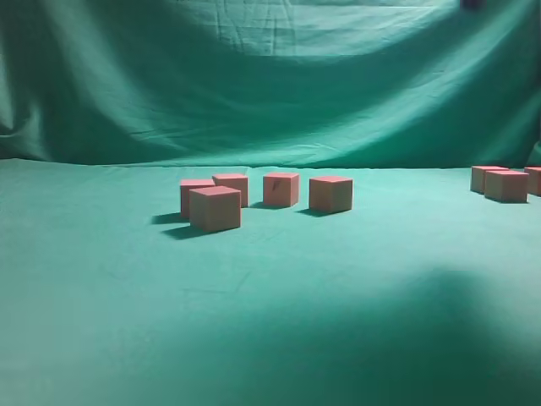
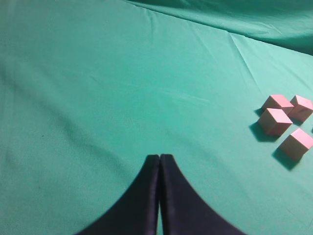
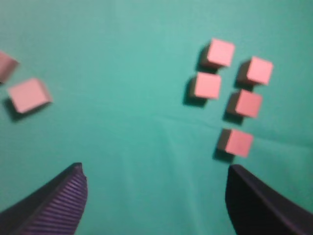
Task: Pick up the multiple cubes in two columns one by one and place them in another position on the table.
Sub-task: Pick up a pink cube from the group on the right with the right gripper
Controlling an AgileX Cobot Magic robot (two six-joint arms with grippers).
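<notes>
Overhead, the right tool hangs spread above cubes; left tool pressed together.

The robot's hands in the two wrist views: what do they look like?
Only the fingertips show. The left hand has two smooth, dark, near-black fingers that curve to narrow tips. The right hand has dark fingers too; one finger carries fine ribbed grooves with a purplish sheen. No cables, markings or arm links are visible, and the exterior view shows neither hand.
</notes>
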